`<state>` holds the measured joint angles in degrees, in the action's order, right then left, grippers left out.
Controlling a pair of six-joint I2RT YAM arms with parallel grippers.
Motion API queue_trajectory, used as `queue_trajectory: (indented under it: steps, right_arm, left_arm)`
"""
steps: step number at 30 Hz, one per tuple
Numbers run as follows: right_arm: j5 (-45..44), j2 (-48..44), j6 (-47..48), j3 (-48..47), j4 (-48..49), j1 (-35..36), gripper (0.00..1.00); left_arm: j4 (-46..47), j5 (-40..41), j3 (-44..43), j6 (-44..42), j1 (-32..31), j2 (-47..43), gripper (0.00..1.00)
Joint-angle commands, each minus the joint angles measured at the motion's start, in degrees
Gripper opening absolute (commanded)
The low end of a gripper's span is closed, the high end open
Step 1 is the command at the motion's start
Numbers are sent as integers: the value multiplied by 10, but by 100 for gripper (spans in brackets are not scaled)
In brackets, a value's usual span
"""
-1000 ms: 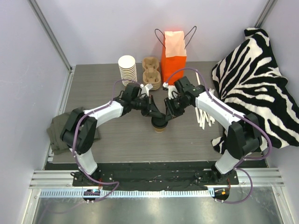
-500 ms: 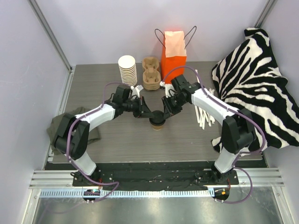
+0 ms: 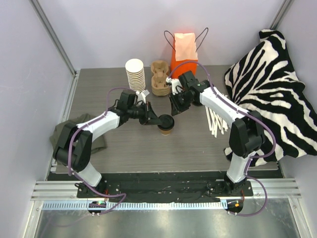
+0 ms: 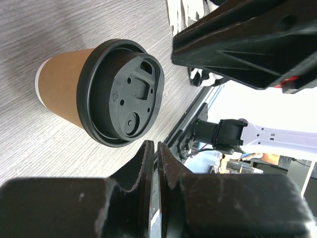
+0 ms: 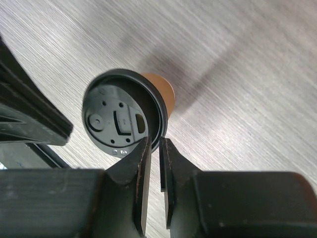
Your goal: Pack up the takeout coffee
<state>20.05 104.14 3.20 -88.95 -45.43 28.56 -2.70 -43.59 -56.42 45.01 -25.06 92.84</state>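
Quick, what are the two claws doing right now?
Left gripper: shut, holding nothing; the coffee cup stands beside it.
Right gripper: slightly open, holding nothing.

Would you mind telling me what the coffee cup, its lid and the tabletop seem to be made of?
Cup: matte brown paper, judging by its dull, smooth wall. Lid: black plastic, faintly glossy, with moulded markings. Tabletop: probably grey wood-look laminate, given its fine streaked grain.
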Motion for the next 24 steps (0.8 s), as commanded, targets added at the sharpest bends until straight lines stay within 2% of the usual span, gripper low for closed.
queue_trajectory:
  steps: [1, 11, 16, 24]
  right_arm:
    - [4, -25, -8, -25, 12, 4, 21]
    - [75, -66, -78, 15, 12, 9, 22]
    - [75, -68, -87, 25, 11, 23, 22]
    - [25, -47, -72, 34, 9, 34, 22]
  left_arm:
    - [23, 1, -25, 3, 8, -7, 11]
    - [23, 11, -50, 3, 7, 48, 9]
    - [23, 11, -54, 9, 7, 62, 9]
    - [23, 14, -54, 10, 7, 72, 8]
